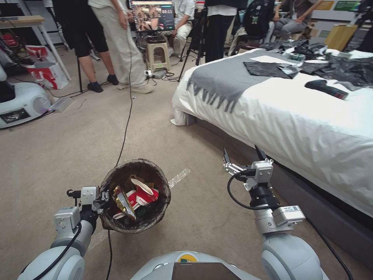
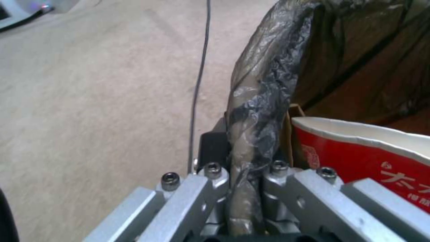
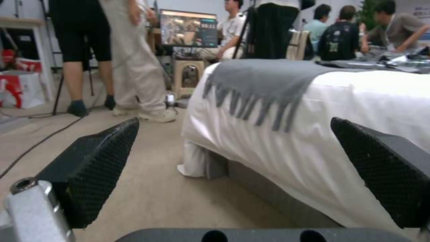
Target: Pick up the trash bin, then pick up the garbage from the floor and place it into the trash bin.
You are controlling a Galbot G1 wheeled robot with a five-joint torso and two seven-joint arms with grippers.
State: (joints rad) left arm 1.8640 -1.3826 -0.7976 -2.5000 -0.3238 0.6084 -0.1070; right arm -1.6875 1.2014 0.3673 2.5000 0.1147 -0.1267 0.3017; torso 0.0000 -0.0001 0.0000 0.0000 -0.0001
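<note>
The trash bin (image 1: 157, 177), lined with a dark bag, hangs above the floor (image 1: 70, 155) at the lower left of the head view. My left gripper (image 1: 104, 199) is shut on its rim; the left wrist view shows the bagged rim (image 2: 260, 101) pinched between the jaws. Inside the bin lies garbage: a red-and-white paper cup (image 1: 145, 192) (image 2: 372, 158), a gold wrapper (image 1: 124, 202) and brown paper. My right gripper (image 1: 244, 155) is held open above the carpet beside the bed, its black fingers (image 3: 96, 161) spread with nothing between them.
A bed (image 1: 295, 116) with white cover and grey throw fills the right side, close to my right arm. A black cable (image 1: 126, 124) runs across the carpet to the bin. People, a stool (image 1: 157, 52), a monitor and bags stand at the back; another robot base (image 1: 19, 101) at left.
</note>
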